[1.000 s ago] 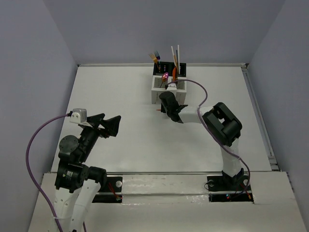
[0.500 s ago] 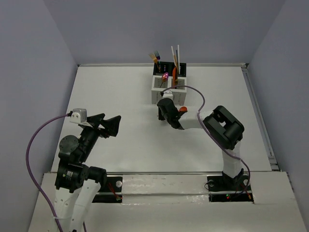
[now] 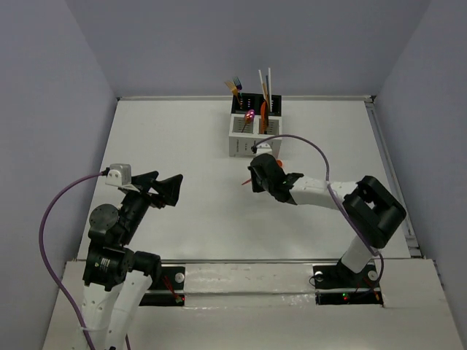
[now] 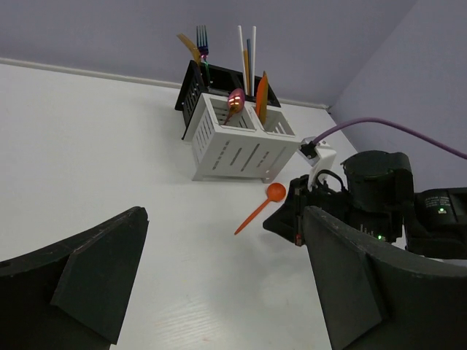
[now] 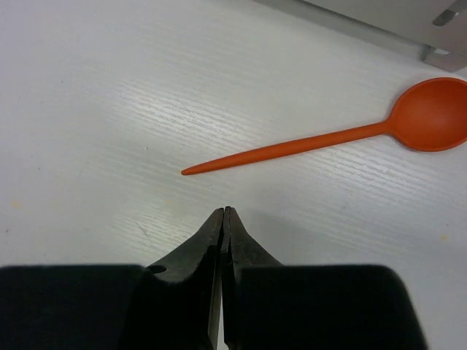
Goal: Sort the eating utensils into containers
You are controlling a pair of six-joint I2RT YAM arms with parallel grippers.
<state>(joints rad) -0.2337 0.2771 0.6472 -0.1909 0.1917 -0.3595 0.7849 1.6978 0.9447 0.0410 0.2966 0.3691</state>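
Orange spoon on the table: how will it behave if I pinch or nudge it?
Likely light and stiff: the slim orange plastic-looking spoon lies straight and flat on the white table. Its tapered handle may slip from a pinch. Pushed at one end, it would probably pivot, not slide.

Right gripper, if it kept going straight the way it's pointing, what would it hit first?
Probably the orange spoon: its thin handle lies across the line just ahead of the shut right gripper. Height is unclear, so it could touch the table first.
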